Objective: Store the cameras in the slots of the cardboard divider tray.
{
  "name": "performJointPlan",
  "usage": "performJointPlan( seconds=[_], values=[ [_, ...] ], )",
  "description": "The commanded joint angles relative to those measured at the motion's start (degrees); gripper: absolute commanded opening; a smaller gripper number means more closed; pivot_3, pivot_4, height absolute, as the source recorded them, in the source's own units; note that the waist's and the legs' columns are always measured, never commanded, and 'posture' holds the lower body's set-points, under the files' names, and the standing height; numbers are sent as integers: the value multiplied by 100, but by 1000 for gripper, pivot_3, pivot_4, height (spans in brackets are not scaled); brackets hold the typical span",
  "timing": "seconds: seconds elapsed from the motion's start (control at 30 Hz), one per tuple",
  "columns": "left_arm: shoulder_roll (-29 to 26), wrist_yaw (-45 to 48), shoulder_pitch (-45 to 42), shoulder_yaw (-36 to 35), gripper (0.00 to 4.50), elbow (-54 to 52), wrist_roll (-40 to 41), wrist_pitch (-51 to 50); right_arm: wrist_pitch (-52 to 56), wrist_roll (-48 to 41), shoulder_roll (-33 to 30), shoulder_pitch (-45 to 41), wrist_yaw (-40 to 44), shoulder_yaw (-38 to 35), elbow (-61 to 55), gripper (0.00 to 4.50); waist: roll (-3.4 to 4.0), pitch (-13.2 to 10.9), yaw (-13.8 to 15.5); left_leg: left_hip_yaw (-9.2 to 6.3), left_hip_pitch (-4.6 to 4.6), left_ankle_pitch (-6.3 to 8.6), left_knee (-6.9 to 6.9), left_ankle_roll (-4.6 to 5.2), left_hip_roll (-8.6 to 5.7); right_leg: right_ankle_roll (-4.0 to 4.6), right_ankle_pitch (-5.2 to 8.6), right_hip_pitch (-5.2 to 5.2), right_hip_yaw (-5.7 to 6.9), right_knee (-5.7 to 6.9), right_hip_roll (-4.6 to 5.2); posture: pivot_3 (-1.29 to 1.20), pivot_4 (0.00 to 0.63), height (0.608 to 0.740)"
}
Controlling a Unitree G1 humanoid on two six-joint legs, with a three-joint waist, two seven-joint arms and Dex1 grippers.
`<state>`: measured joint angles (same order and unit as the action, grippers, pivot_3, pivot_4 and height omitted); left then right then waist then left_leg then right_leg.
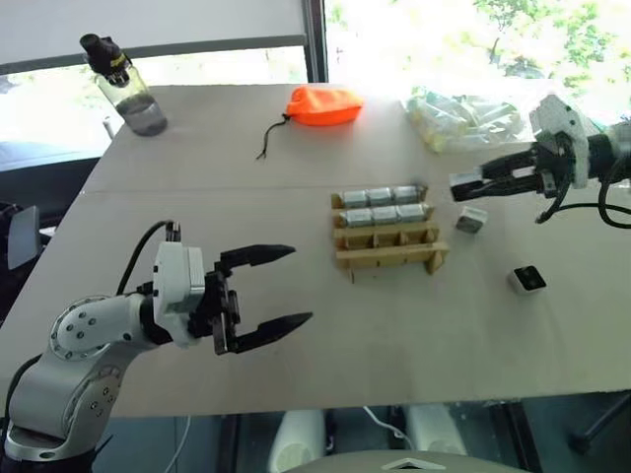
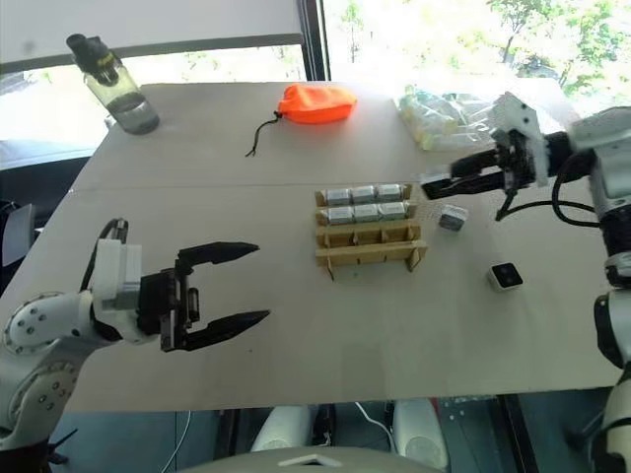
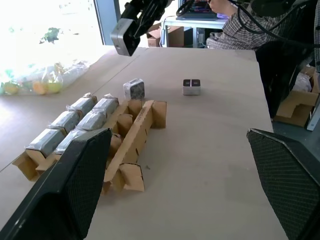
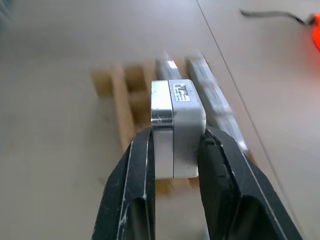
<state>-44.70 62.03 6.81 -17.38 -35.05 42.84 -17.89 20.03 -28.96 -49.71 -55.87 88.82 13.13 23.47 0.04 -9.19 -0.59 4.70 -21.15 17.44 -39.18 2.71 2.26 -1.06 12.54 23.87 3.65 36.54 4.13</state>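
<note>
Right end effector point(image 4: 175, 150) is clenched on one camera point(image 4: 176, 131), gripped across its two broad sides so the narrow end sticks out past the fingertips. That grip leaves the lower part of the block free, which would suit dropping it edge-first into a slot. It is carried in the air at the right end of the cardboard tray point(image 1: 389, 258), just off its far corner, fingers pointing leftward toward it.

The tray sits mid-bench point(image 1: 246, 148). Its two far rows each hold three cameras point(image 1: 381, 195), packed side by side; the two near rows look empty, so the next free slots are on the robot's side (roughly halfway through, judging by the fill).

Two more cameras wait loose on the bench to the right of the tray: one grey block point(image 1: 470, 220) close to its right end, directly under the carried one, and a white one with a dark face point(image 1: 527, 280) farther right and nearer the robot.

Left end effector point(image 1: 278, 287) hangs released, fingers spread wide, above the bench left of the tray and well apart from it, holding nothing. It is likely parked clear of the work.

An orange pouch point(image 1: 323, 104), a clear bag point(image 1: 463, 120) and a bottle point(image 1: 128, 89) lie along the far side of the bench, away from the action.
</note>
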Motion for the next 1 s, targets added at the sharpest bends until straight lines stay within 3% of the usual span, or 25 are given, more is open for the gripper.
performJointPlan(
  seconds=[0.03,0.2,0.33,0.77,1.0],
  values=[
    [-64,75,-77,-64,4500,27,41,74,1030,-796,504,242,-577,-516,-1204,654,0,0,0,-5,-6,0,-2,0,-1,0,0,1,4,-1,1,0,150,740],
    [-79,113,-115,-118,4500,99,35,86,1057,-690,1465,887,-1409,-515,-2069,654,-3,2,13,-24,-24,0,-6,1,-4,-1,-1,7,22,-1,-8,0,150,740],
    [-144,104,-4,-260,4500,92,10,55,295,-280,2009,1388,-1516,-346,-2131,654,-11,6,52,-36,-69,-2,-23,2,-17,-3,-2,38,33,2,-12,0,150,740],
    [-471,294,260,-651,4500,267,-141,46,-2699,1208,2814,903,-808,-164,723,654,-12,3,-18,-33,-62,-2,-21,2,-10,-4,-1,42,40,7,-41,0,150,740],
    [-511,320,302,-719,4500,246,-156,7,-3260,1243,3168,405,-448,-399,1987,654,-11,2,-15,-32,-62,-3,-18,1,-8,-3,-1,42,38,5,-38,0,150,740]
  ],
)
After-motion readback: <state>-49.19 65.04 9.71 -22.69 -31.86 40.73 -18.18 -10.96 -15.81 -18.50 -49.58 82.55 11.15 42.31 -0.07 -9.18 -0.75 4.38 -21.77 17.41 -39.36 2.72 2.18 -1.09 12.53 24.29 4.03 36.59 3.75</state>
